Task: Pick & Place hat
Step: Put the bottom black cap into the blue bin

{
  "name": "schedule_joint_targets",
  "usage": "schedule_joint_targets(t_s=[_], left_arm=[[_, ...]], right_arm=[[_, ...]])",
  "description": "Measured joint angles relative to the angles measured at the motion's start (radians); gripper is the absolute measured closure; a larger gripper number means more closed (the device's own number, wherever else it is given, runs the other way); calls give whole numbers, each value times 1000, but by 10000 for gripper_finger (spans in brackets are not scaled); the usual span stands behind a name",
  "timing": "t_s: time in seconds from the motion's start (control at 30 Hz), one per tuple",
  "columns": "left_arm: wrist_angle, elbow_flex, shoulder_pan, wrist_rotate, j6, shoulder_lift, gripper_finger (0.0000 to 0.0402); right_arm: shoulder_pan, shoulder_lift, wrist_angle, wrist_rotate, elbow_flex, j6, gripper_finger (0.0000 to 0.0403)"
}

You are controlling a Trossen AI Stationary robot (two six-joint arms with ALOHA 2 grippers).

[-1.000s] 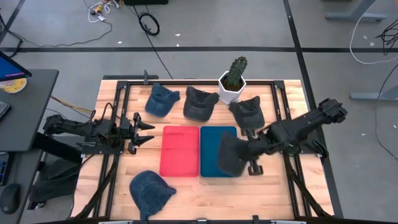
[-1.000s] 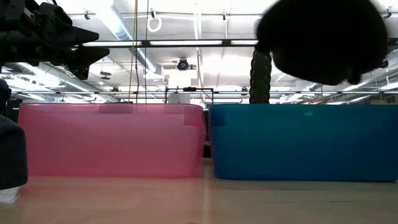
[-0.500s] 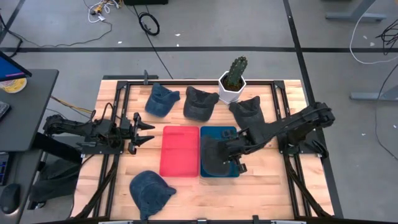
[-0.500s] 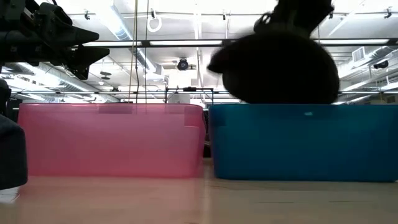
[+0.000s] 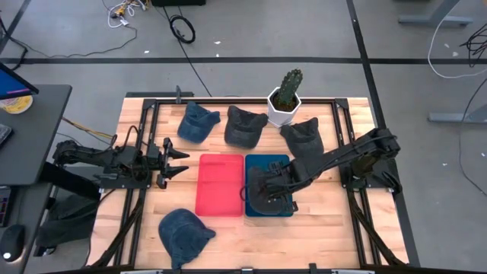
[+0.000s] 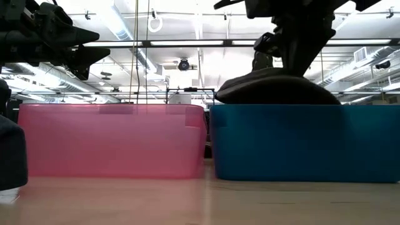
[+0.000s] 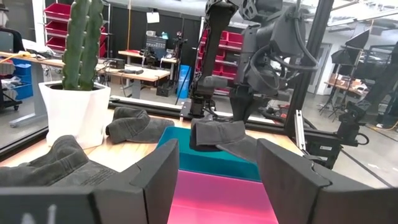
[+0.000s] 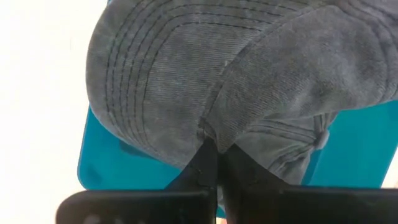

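Observation:
A dark grey cap (image 5: 261,187) sits in the blue bin (image 5: 268,159), its top rising above the bin's rim (image 6: 275,92). My right gripper (image 5: 283,185) is shut on it, reaching in from the table's right side; in the right wrist view the cap (image 8: 249,74) fills the picture over the bin (image 8: 102,162). The pink bin (image 5: 221,185) stands directly left of the blue one. My left gripper (image 5: 179,160) waits open near the table's left edge, level, pointing at the bins (image 7: 214,180). My right gripper pinches the cap between its two fingers (image 8: 208,163) at the seam where the stitched brim meets the crown (image 8: 210,132). The fingers come slanting down from the table's right. The cap lies low and flattened in the blue bin; whether it rests on the bin's floor is hidden by the wall.
Along the far edge lie a blue cap (image 5: 198,122) and two dark caps (image 5: 243,125) (image 5: 303,138), with a potted cactus (image 5: 287,96) between them. Another blue cap (image 5: 185,236) lies at the near left. Black frame rails run along both table sides.
My right gripper has carried the cap from above the blue bin's right side toward the table's left and down into the bin. The cap, which hung clear above the rim, now sits low and flattened with only its top above the rim.

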Motion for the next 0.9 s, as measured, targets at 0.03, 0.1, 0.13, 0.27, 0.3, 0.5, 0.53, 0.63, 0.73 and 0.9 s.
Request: schedule_joint_targets(t_s=[0.03, 0.1, 0.13, 0.27, 0.3, 0.5, 0.53, 0.63, 0.73, 0.9], left_arm=[[0, 0, 0, 0, 0, 0, 181], [0, 0, 0, 0, 0, 0, 181], [0, 0, 0, 0, 0, 0, 181], [0, 0, 0, 0, 0, 0, 181], [0, 0, 0, 0, 0, 0, 181], [0, 0, 0, 0, 0, 0, 181], [0, 0, 0, 0, 0, 0, 181], [0, 0, 0, 0, 0, 0, 181], [0, 0, 0, 0, 0, 0, 181], [0, 0, 0, 0, 0, 0, 181]], right_arm=[[-1, 0, 0, 0, 0, 0, 402], [-3, 0, -18, 0, 0, 8, 401], [-3, 0, -29, 0, 0, 10, 401], [-3, -1, -37, 0, -5, 10, 400], [-3, -1, -31, 1, -10, 9, 400], [-3, -1, 3, 8, -45, 10, 387], [-3, -1, 5, 8, -50, 10, 383], [-3, -1, 8, 8, -58, 11, 375], [-3, -1, 12, 8, -58, 17, 367], [-13, -1, 11, 8, -58, 45, 341]])
